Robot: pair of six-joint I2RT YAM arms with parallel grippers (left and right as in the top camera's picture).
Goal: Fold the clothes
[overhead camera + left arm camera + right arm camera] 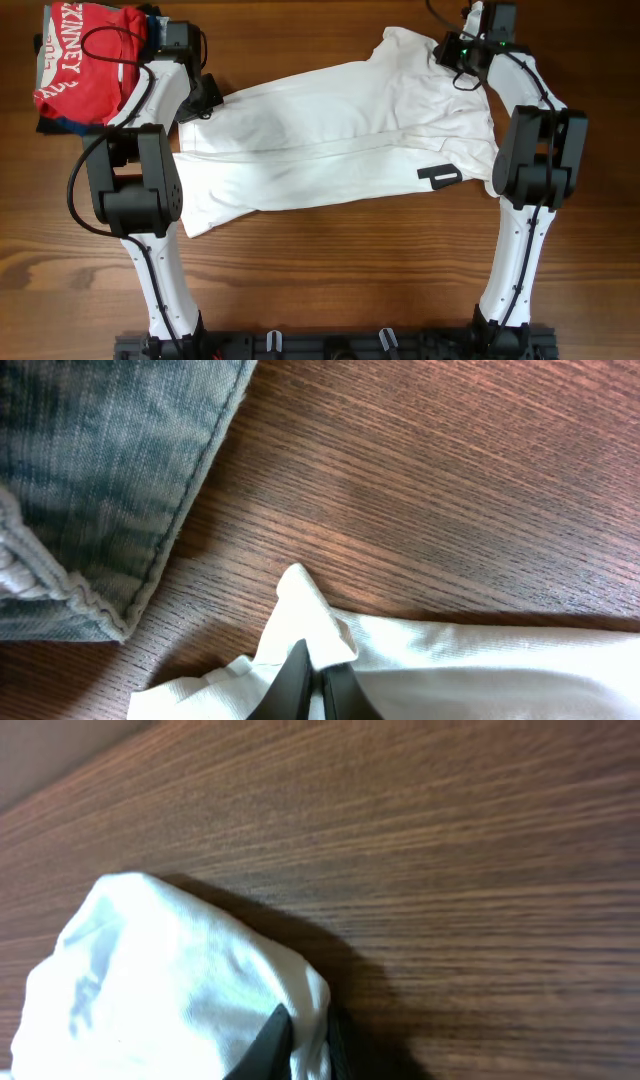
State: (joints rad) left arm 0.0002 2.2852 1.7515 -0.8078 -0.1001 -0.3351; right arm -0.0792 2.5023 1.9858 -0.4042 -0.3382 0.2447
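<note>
The large white short-sleeved cotton T-shirt [330, 130] lies spread and a little wrinkled across the middle of the brown wooden table [330, 270], between the two arms, with its small black neck label [438, 176] showing near the right side. The left gripper [313, 660] has its jaws pressed together on a pointed corner of the shirt at the far left edge. The right gripper [307, 1020] is clamped on a bunched piece of the white fabric at the far right edge. I judge this shirt to be light, soft and limp: it will sag and crease between the two holds, it cannot break, and it slides easily on the wood. Good places to take it are corners and hems, both pinched at equal height. I count one white shirt, one label and two grippers. There is also one red T-shirt with white lettering [85, 60] on a pile at the far left corner. One blue-grey denim garment [100, 470] is beside the left gripper.
</note>
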